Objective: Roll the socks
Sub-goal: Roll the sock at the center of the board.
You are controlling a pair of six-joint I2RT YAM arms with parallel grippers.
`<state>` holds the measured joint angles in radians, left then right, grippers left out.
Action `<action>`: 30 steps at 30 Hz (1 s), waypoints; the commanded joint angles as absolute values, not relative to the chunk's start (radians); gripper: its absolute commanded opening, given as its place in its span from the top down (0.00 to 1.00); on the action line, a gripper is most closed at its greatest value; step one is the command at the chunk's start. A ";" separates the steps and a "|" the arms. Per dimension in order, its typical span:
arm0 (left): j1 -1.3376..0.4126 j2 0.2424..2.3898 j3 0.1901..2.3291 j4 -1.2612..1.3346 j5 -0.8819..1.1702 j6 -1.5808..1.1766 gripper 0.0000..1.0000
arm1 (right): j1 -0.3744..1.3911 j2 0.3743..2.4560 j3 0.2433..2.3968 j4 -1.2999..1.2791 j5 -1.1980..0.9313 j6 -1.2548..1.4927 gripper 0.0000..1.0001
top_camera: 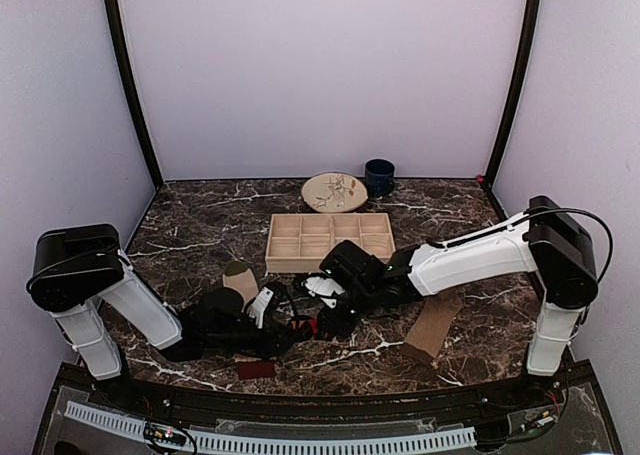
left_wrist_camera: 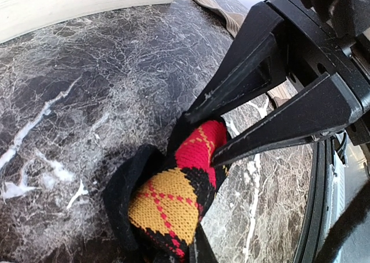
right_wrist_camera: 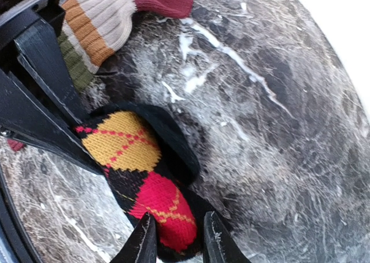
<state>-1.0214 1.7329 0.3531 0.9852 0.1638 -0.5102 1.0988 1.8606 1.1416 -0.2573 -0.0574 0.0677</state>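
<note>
Spreading across the whole scene, a dark brown marble worktop [top_camera: 200, 230] with white veins carries everything. Two white-and-black robot arms reach in from its near corners, the left arm [top_camera: 140, 310] and the right arm [top_camera: 470, 260], and meet near the middle front. Behind them lies a shallow pale wooden tray [top_camera: 330, 237] divided into compartments. Behind that, by the back wall, sits a round cream plate [top_camera: 335, 191] with a sprig pattern, and a dark blue mug [top_camera: 379, 177] stands just beside it on the right.

A plain tan ribbed sock [top_camera: 435, 325] lies flat on the worktop to the right of where the arms meet. A beige ribbed sock with olive, brown, cream and maroon stripes [right_wrist_camera: 98, 26] lies close beside the left arm.

Between the two arms is a black knitted sock with red and yellow-orange argyle diamonds [right_wrist_camera: 139, 170]. Whether it rests on the worktop or hangs just above it, I cannot tell.

The left fingers [right_wrist_camera: 49, 81] are closed tight, pinching the argyle sock at its yellow-diamond end. The right fingers [right_wrist_camera: 144, 243] stand a little apart, one on each side of the red-diamond end, opening and not gripping it. A black fold of the argyle sock curls over beside the yellow diamond.
</note>
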 commanded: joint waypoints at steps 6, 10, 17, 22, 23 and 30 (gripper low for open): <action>-1.026 1.720 0.359 0.945 0.159 -0.527 1.00 | 1.138 1.775 1.064 -0.198 0.139 0.078 0.73; -1.026 1.724 0.365 0.943 0.162 -0.531 1.00 | 1.159 1.728 1.028 -0.162 0.195 0.067 0.72; -1.026 1.724 0.379 0.916 0.172 -0.531 1.00 | 1.241 1.661 0.963 -0.113 0.353 0.026 0.72; -1.026 1.721 0.401 0.878 0.188 -0.523 1.00 | 1.353 1.648 0.939 -0.107 0.496 -0.018 0.68; -1.026 1.719 0.402 0.872 0.189 -0.521 1.00 | 1.374 1.653 0.939 -0.107 0.523 -0.027 0.67; -1.019 1.697 0.409 0.846 0.213 -0.515 1.00 | 1.465 1.752 0.959 -0.106 0.638 -0.094 0.59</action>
